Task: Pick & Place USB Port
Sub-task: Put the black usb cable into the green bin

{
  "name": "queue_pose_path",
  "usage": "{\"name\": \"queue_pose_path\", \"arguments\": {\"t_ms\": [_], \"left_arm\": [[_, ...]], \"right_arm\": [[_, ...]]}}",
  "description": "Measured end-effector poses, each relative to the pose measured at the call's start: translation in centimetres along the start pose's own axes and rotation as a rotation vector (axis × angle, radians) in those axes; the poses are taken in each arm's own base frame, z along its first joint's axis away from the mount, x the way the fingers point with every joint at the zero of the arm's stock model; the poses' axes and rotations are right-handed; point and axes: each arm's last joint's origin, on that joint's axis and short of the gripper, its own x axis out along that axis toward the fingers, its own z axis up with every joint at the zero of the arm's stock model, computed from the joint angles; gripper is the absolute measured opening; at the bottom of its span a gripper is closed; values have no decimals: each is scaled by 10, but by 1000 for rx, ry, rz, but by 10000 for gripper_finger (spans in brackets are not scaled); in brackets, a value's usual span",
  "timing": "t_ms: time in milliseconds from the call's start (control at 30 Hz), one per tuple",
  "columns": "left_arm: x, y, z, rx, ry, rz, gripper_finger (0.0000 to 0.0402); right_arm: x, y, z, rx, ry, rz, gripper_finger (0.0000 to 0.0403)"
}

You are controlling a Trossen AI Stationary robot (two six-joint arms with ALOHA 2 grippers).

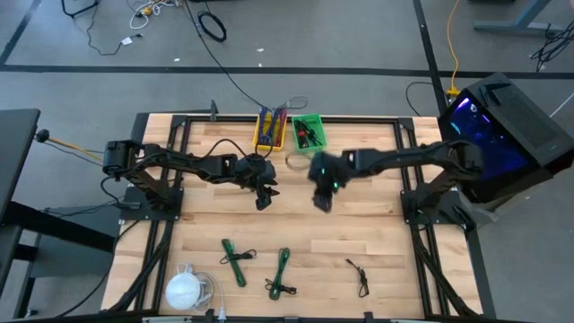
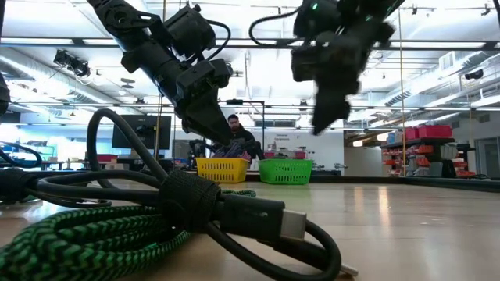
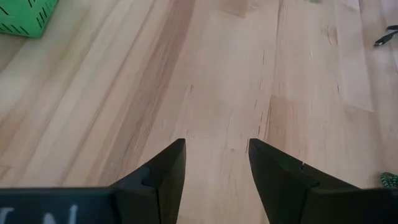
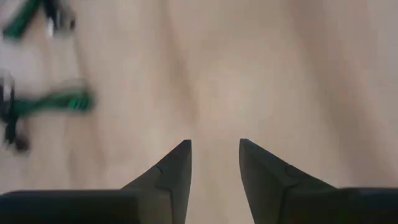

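Note:
Two green braided USB cables lie on the table's near part, one (image 1: 234, 261) left of the other (image 1: 282, 273); a thin black cable (image 1: 360, 274) lies to their right. One green cable with a black plug (image 2: 234, 215) fills the low view's foreground. My left gripper (image 1: 264, 199) hovers above the table's middle, open and empty (image 3: 216, 149). My right gripper (image 1: 322, 199) hovers just right of it, also open and empty (image 4: 215, 148); its wrist view shows the green cables (image 4: 53, 102) off to one side.
A yellow bin (image 1: 271, 131) and a green bin (image 1: 308, 132) stand at the table's far edge, both holding cables. A loop of my right arm's cable shows near them. A white round object (image 1: 185, 290) sits at the near left corner. Bare wood lies under both grippers.

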Motion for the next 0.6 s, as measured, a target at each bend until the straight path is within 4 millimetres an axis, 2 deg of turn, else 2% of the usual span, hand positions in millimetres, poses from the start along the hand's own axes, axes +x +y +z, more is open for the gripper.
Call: {"name": "queue_pose_path", "arguments": {"t_ms": [167, 367, 600], "left_arm": [[0, 0, 0, 0, -1, 0, 181], [0, 0, 0, -1, 1, 0, 181], [0, 0, 0, -1, 2, 0, 181]], "right_arm": [[8, 50, -26, 33, 117, 45, 134], [13, 104, -61, 106, 180, 49, 135], [10, 146, -104, 290, 246, 0, 135]]}}
